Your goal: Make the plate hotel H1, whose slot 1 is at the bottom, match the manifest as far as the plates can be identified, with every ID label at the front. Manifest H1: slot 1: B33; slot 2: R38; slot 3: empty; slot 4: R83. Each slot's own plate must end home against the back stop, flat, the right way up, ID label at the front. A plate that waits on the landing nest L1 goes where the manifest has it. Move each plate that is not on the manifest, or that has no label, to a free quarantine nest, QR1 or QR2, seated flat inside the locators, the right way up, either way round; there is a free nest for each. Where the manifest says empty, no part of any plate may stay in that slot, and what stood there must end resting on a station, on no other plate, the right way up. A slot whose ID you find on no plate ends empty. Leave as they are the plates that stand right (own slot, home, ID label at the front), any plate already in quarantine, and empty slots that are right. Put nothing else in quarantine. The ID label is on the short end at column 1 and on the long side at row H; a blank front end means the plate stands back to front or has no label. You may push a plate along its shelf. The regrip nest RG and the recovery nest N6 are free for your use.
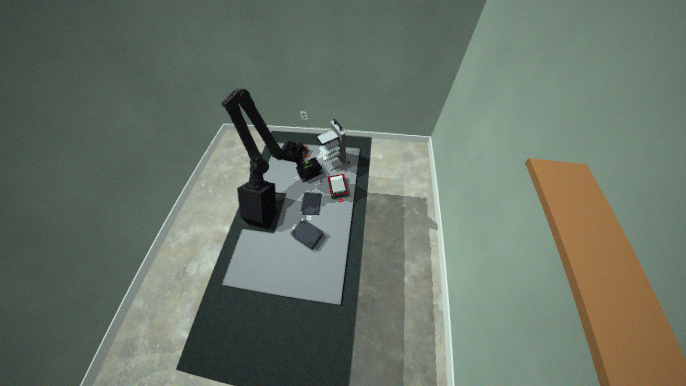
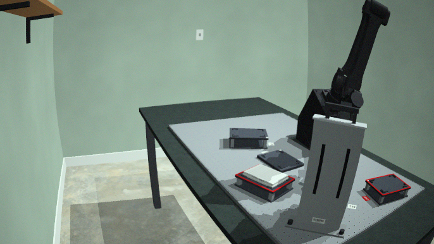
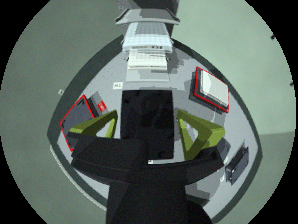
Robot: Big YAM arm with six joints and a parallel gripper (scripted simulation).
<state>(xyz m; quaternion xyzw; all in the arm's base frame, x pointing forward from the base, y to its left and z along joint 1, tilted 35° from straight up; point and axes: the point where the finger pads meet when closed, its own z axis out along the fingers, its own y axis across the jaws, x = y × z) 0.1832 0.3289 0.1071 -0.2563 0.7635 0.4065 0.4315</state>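
Note:
The plate hotel H1 [image 1: 334,146] [image 2: 329,164] [image 3: 147,3] stands at the far end of the grey mat; the exterior view shows only its back. In the wrist view, white plates [image 3: 147,35] sit in its slots, and a lower plate [image 3: 147,59] faces me; I cannot read any labels. My gripper [image 1: 309,168] [image 3: 147,113] is open and empty. It hovers in front of the hotel, above a dark empty nest [image 3: 147,112]. A white plate [image 1: 338,184] [image 2: 266,176] [image 3: 214,88] lies in a red-rimmed quarantine nest [image 2: 250,183]. The other red-rimmed nest [image 2: 386,187] [image 3: 75,117] is empty.
A flat dark nest [image 1: 311,202] [image 2: 280,160] and a raised dark nest [image 1: 307,234] [image 2: 248,138] stand on the grey mat [image 1: 280,270] [image 2: 202,133]. The arm's base [image 1: 257,202] is at the mat's left edge. The table [image 2: 177,109] drops off beyond the mat.

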